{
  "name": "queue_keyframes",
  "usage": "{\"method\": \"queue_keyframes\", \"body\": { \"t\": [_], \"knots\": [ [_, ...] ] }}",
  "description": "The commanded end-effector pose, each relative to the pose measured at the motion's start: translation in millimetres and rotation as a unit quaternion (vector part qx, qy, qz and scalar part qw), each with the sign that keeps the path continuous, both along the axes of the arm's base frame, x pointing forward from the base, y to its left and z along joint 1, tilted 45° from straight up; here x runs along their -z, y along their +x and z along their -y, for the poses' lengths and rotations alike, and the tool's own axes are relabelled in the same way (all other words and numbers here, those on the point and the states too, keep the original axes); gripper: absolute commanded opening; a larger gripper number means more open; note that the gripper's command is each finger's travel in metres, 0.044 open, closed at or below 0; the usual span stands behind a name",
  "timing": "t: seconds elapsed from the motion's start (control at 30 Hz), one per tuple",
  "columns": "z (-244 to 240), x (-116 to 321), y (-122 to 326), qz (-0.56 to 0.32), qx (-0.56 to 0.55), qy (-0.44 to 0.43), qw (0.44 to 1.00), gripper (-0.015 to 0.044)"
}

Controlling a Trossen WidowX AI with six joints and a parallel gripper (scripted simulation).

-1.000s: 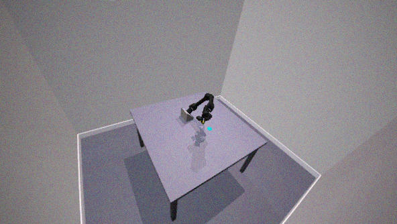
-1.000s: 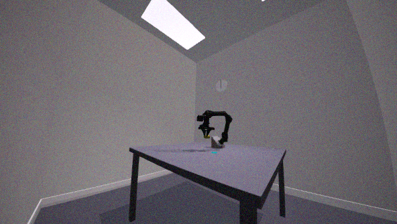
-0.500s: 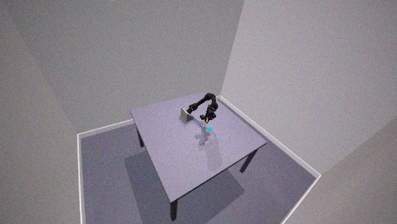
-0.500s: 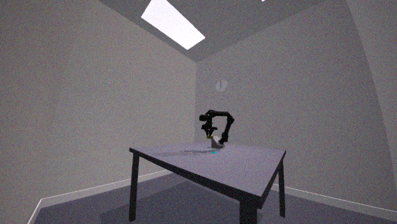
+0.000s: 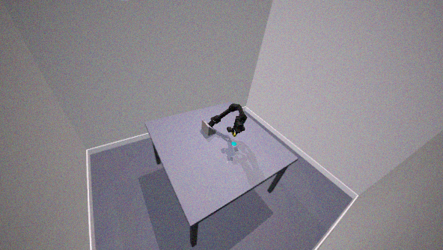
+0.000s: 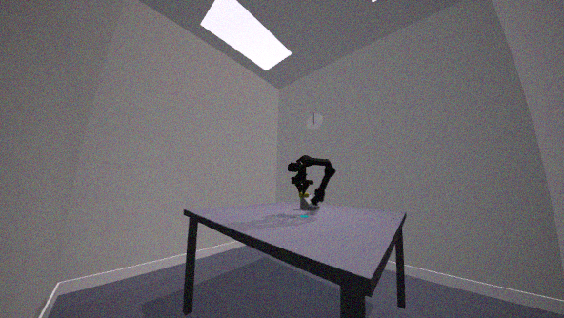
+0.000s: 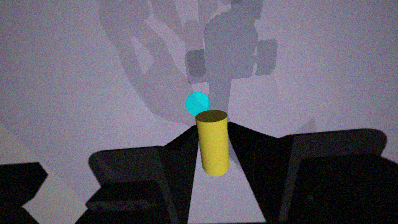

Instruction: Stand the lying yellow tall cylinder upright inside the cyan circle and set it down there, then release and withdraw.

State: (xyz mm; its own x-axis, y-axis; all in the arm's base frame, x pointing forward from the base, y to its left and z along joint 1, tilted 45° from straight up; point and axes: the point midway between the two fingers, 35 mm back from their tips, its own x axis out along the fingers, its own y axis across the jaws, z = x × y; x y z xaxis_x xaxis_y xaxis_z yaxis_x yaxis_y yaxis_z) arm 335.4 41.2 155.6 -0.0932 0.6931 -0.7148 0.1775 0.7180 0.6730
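The yellow cylinder (image 5: pixel 234 134) (image 6: pixel 304 195) (image 7: pixel 215 150) is off the table, held between the black fingers. In the exterior view it looks roughly level, not upright. In the wrist view its dark end face points toward the circle. My gripper (image 5: pixel 234 132) (image 6: pixel 303 193) (image 7: pixel 212 127) is shut on the cylinder and hangs above the table, pointing down. The flat cyan circle (image 5: pixel 233 144) (image 6: pixel 304 216) (image 7: pixel 197 103) lies on the table, just beyond the cylinder's end face in the wrist view. The exact height above the circle is hard to tell.
A pale upright panel (image 5: pixel 206 128) stands near the arm's base on the table (image 5: pixel 194 176) (image 6: pixel 343 238). The arm's shadow falls on the table around the circle. Table edges lie well away from the gripper.
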Motion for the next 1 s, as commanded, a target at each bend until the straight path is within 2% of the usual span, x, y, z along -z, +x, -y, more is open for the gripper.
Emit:
{"method": "queue_keyframes", "body": {
  "t": [0.0, 0.97],
  "knots": [
    [-11, -10, -2, -0.014, 0.012, 0.003, 1.000, 0.0105],
    [-22, -2, -8, 0.009, 0.016, -0.061, 0.998, 0.0105]
  ]
}}
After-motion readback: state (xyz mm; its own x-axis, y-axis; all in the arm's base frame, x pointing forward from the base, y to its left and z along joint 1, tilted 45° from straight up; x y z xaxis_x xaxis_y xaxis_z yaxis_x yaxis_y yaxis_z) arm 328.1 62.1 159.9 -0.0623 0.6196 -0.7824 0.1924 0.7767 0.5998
